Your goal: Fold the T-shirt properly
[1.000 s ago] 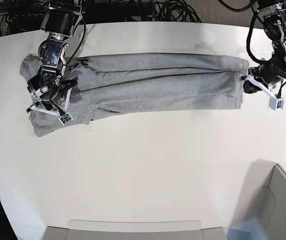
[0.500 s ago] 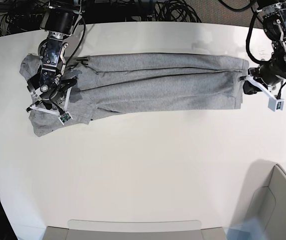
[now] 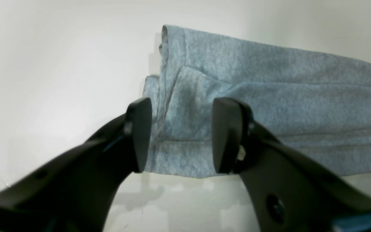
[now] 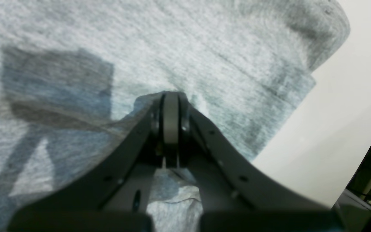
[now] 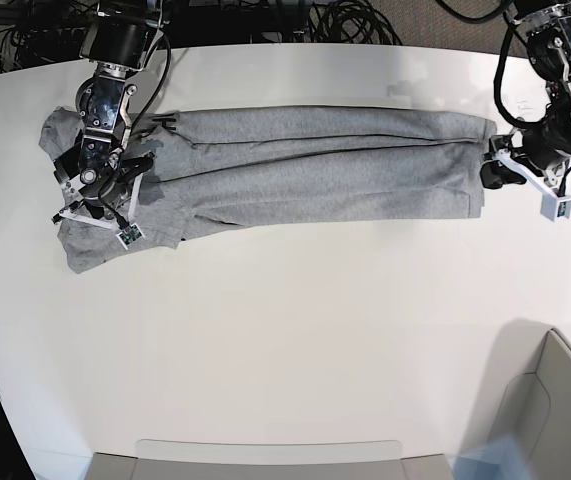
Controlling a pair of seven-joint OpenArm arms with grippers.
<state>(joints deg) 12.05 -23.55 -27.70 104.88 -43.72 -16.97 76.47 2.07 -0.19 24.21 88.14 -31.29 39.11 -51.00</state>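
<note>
we have the t-shirt (image 5: 315, 165) folded lengthwise along the desk's (image 5: 295, 340) far edge, crosswise folds left; right hand (image 4: 171, 96) together on cloth, left hand (image 3: 179, 135) apart at the hem.

The T-shirt (image 5: 315, 170) under me is a flecked heather grey all over, plain on the side facing up; through my left wrist camera it reads a bluer grey. My left gripper (image 3: 179, 135) has matte black fingers, as does my right gripper (image 4: 171, 129). The table (image 5: 295, 330) is plain white. Black cables (image 5: 350, 22) lie behind its far edge.
</note>
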